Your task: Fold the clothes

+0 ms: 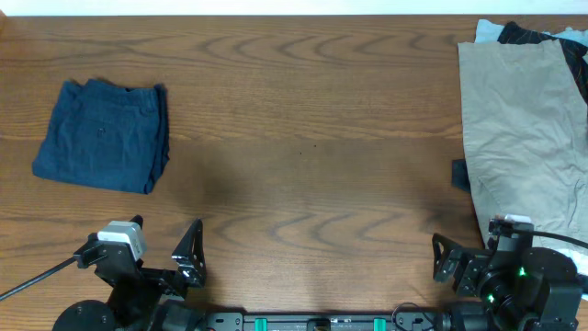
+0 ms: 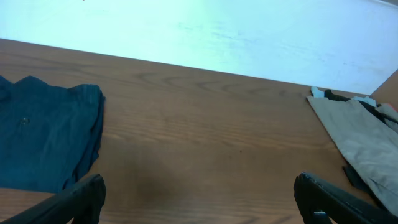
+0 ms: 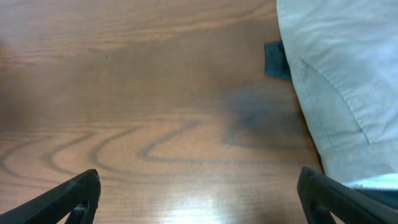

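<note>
No readable text, label or number shows in any view.

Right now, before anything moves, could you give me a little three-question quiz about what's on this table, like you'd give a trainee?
1. True or false: the blue shorts lie on top of the beige garment.
2. What does the right gripper hold? A) the shorts B) nothing C) the beige garment
3. Fill in: the left gripper is ____ (open or shut).
Key: 1 false, they lie far apart; 2 B; 3 open.
</note>
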Tool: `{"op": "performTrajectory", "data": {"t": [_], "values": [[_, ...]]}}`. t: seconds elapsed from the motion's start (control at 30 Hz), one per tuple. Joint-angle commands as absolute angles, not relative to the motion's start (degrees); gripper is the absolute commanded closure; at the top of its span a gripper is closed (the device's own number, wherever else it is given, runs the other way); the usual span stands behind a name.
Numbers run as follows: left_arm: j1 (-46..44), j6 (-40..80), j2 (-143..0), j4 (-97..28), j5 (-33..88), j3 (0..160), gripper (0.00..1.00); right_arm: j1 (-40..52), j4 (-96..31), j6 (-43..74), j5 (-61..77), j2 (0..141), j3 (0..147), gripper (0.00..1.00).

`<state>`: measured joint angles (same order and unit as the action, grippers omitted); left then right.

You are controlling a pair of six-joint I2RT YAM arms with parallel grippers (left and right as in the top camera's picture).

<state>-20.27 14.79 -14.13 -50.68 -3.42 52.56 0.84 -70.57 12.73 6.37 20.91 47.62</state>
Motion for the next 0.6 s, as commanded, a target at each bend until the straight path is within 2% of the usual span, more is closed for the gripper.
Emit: {"op": "performTrajectory", "data": {"t": [0.0, 0.3, 0.57], "values": [[-20.45, 14.87, -14.04, -50.48, -4.32, 52.12, 0.02, 0.80, -70.76, 12.38, 6.02, 20.75, 47.35, 0.01], [-20.45, 14.87, -14.04, -50.48, -4.32, 52.12, 0.02, 0.97, -67.81, 12.08, 5.91, 17.87, 45.58, 0.01], [-20.45, 14.87, -14.04, -50.48, -4.32, 52.12, 0.02, 1.89, -44.23, 8.93, 6.92, 9.56, 30.04, 0.01]]}}
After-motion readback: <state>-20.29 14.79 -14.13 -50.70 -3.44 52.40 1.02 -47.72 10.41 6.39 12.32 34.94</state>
